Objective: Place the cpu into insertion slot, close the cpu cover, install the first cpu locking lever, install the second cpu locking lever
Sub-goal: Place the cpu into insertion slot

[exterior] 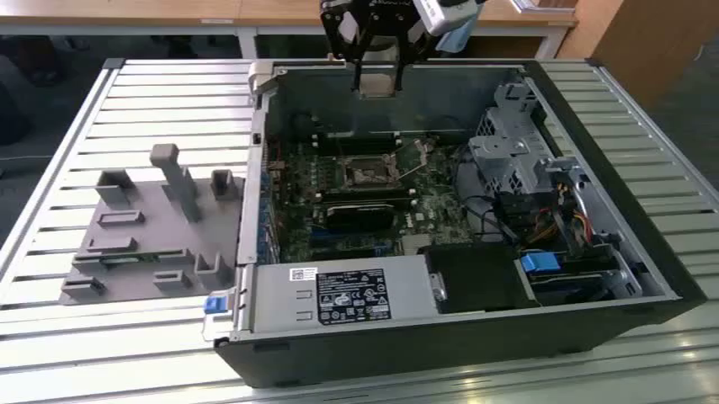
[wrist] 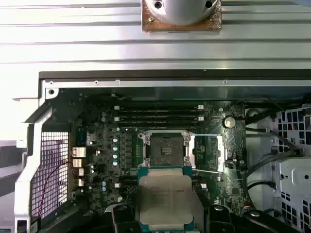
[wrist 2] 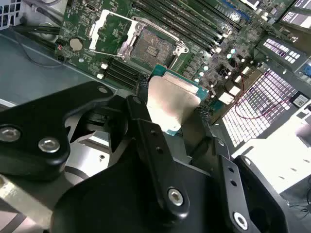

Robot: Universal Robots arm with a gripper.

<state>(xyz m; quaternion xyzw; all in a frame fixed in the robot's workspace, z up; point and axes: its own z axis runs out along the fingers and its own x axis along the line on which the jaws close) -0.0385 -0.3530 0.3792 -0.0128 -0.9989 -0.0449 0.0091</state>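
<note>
Gripper, black and two-fingered, hangs over the board inside the open black computer case on the slatted metal worktop; it pinches the small flat square silver-topped cpu by two opposite edges; the black-rimmed square insertion slot lies on the green board below, roughly under the gripper; the chip's edges look squared to the slot's; the thin silver cpu cover stands swung open just beside the slot, leaving it bare.
</note>
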